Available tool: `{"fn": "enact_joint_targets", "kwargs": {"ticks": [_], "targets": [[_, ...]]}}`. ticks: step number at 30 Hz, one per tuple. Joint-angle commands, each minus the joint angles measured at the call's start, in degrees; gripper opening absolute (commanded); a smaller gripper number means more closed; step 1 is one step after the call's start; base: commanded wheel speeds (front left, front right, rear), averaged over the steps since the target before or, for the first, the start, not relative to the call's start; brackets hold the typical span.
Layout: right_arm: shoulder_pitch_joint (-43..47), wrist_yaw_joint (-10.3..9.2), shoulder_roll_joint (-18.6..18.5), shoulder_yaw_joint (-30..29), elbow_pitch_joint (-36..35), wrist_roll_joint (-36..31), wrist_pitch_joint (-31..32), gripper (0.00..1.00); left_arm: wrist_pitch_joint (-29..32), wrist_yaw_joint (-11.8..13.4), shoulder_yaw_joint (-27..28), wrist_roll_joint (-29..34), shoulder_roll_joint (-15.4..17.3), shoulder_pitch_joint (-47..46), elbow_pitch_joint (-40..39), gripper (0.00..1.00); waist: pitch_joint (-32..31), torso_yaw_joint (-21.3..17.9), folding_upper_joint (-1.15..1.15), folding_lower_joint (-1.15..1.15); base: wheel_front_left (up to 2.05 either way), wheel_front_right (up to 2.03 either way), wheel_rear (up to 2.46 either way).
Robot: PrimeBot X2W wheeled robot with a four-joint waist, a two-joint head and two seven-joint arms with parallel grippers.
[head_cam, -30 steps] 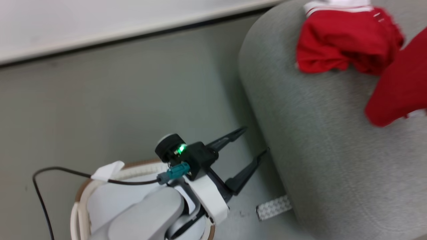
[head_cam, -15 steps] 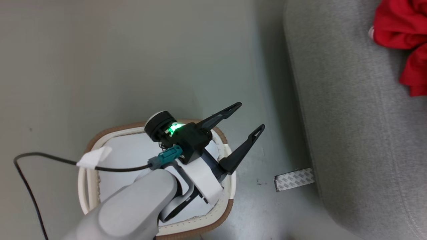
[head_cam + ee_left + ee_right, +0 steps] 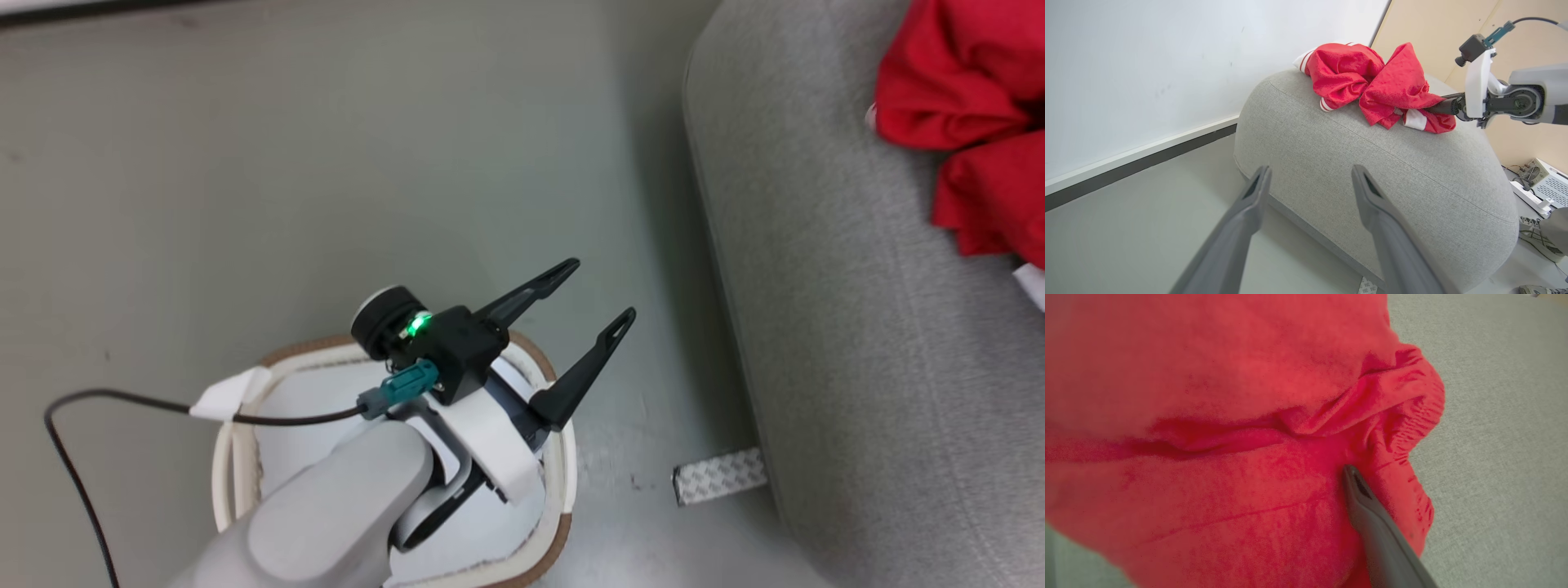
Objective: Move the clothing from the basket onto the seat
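Observation:
The red clothing lies bunched on top of the large grey seat, and white striped trim shows on the clothing in the left wrist view. My left gripper stands open and empty above the cream basket, pointing toward the seat. From its own wrist, the left gripper shows spread fingers. My right gripper pokes into the pile's right side. Up close, the right gripper shows one finger well off-centre against the clothing. Red cloth covers its other finger.
A black cable loops over the floor left of the basket. A strip of patterned tape lies on the floor by the seat's base. A wall with a dark baseboard runs behind. A power strip and a shoe sit beyond the seat.
The head camera has swung, so the whole picture shifted. The red garment that hung at the right edge now rests on the seat beside the other. My left gripper stays open over the basket.

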Motion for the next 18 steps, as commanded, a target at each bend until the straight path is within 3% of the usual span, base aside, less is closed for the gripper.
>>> {"fn": "enact_joint_targets", "kwargs": {"ticks": [1,9,14,18], "targets": [[1.87,-0.13,-0.62,0.71,-0.58,0.68,0.61,1.0,-0.8,0.1,0.33,-1.13,-0.12,1.53,0.75,1.0,-3.73,-0.42,0.0,-0.01,0.0,0.0,0.0],[9.58,-0.13,-3.25,4.15,-9.41,3.25,9.24,1.0,-1.94,0.84,2.53,-3.27,-1.19,7.26,2.85,1.0,-15.3,-0.65,0.0,-0.01,0.0,0.0,0.0],[15.13,-0.13,-5.25,2.73,-22.83,2.42,11.55,1.0,-2.02,1.61,5.42,-4.46,-1.09,11.19,2.82,1.0,-21.04,0.42,0.0,-0.01,0.0,0.0,0.0],[18.93,-0.13,-4.72,0.26,-33.74,0.89,12.69,1.0,-2.02,2.54,9.38,-4.49,-1.25,14.51,1.35,1.0,-24.5,2.32,0.0,-0.01,0.0,0.0,0.0]]}}
